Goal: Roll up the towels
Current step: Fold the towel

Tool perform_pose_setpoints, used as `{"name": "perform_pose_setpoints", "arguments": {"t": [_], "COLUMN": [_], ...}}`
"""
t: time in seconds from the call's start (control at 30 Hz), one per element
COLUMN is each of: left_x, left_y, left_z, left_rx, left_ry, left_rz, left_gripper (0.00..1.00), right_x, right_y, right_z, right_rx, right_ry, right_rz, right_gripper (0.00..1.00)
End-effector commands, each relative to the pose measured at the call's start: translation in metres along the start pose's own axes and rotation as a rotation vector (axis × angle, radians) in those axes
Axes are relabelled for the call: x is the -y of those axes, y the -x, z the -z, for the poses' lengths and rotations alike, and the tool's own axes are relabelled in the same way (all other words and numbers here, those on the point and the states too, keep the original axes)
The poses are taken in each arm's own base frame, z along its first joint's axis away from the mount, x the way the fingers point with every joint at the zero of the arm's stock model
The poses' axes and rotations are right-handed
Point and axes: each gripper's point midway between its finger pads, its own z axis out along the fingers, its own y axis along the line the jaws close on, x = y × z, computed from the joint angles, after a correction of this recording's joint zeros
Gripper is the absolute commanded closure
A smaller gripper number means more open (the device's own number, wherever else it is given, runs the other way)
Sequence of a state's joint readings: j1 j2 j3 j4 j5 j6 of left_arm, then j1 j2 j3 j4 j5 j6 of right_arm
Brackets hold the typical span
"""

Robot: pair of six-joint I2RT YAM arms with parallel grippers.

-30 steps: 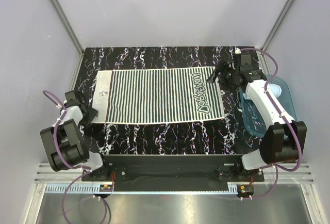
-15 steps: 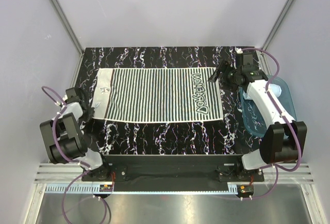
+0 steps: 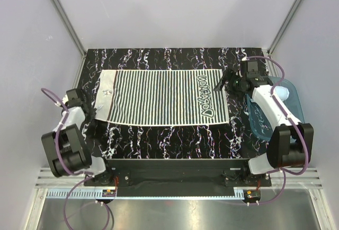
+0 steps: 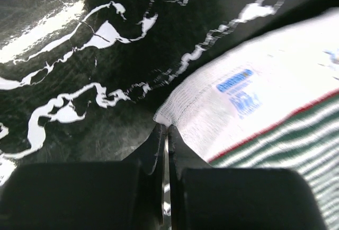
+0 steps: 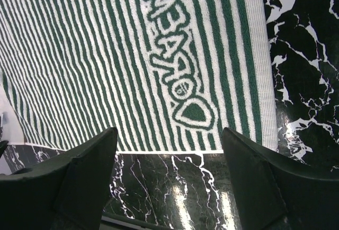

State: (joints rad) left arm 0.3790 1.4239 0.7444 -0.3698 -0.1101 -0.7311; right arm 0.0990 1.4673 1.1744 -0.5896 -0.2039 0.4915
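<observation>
Towel (image 3: 161, 97), narrow dark green and white stripes, is spread flat in the middle of the bench (image 3: 159, 58), long side running left to right. Big outlined lettering (image 3: 207, 93) runs across its right end. The left end is a plain white band with a small blue-printed label (image 4: 238, 89), and a thin red line divides the band from the stripes.

The left jaws sit at the towel's near-left corner (image 4: 160, 118). Black fingers (image 4: 151, 153) are pressed together with only a sliver between them, and the corner tip sits right at their ends, pinched as far as the wrist view shows. The corner looks drawn slightly toward the left arm (image 3: 74, 117), which reaches in from the near left.

The right jaws are wide apart, hanging over the towel's right end by the lettering. In the right wrist view both fingers (image 5: 85, 177) frame the striped cloth and its white edge. They do not touch the cloth.

The right arm (image 3: 267, 103) stretches over a translucent blue tray (image 3: 294, 105) at the right edge of the bench, just beside the towel's right end. The bench top is glossy black with white marble veins.
</observation>
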Motion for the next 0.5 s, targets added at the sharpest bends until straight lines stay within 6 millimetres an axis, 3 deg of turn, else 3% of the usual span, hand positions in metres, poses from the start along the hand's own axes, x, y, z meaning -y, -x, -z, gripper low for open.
{"name": "perform_pose_setpoints", "arguments": {"t": [0.0,0.2,0.47], "left_x": [0.024,0.040,0.042], "left_y": [0.025,0.025,0.025], "left_z": [0.034,0.065,0.084], "left_rx": [0.077,0.049,0.077], "left_ry": [-0.098,-0.204,-0.253], "left_rz": [-0.017,-0.078,-0.129], "left_gripper": [1.00,1.00,1.00], "right_x": [0.002,0.023,0.068], "right_y": [-0.004,-0.034,-0.072], "right_z": [0.002,-0.017,-0.030], "right_rx": [-0.002,-0.102,-0.180], "right_ry": [0.016,-0.031,-0.205], "right_rz": [-0.003,-0.058,-0.112], "right_gripper": [0.13,0.14,0.21]}}
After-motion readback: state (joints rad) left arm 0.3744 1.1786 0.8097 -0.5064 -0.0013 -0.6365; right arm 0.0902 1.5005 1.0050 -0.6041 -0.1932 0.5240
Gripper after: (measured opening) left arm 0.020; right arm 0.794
